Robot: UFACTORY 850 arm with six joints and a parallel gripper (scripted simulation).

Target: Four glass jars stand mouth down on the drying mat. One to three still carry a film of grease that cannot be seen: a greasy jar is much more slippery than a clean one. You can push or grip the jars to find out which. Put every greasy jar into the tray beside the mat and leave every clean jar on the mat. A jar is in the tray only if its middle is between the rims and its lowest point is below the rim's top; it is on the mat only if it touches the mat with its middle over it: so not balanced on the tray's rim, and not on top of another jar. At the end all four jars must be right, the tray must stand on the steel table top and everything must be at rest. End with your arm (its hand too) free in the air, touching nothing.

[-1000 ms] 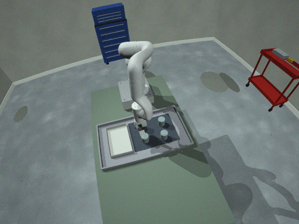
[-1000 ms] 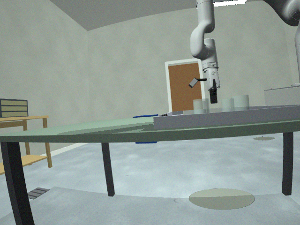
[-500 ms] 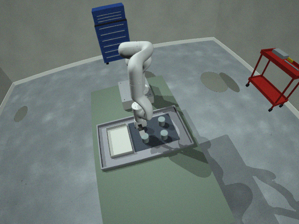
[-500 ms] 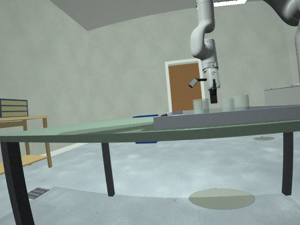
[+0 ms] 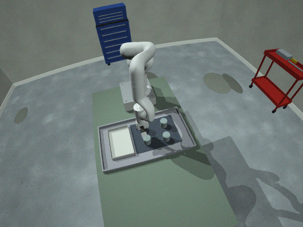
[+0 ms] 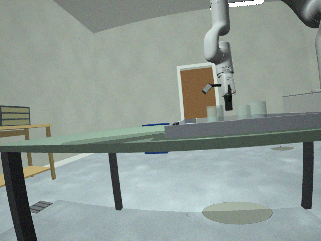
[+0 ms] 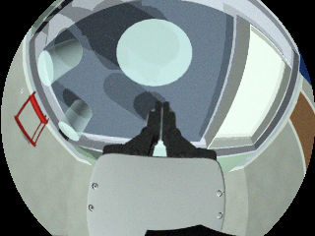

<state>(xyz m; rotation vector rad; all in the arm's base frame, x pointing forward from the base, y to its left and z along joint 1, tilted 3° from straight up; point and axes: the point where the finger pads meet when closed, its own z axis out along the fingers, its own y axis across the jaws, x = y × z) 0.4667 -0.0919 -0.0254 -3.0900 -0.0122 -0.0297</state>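
While the gripper (image 5: 142,130) (image 6: 228,110) (image 7: 161,110) hangs closed, one jar (image 5: 147,140) (image 6: 213,113) (image 7: 154,52) near its tips, upright

No text, label, brand, number or sign can be read in any of the three views.
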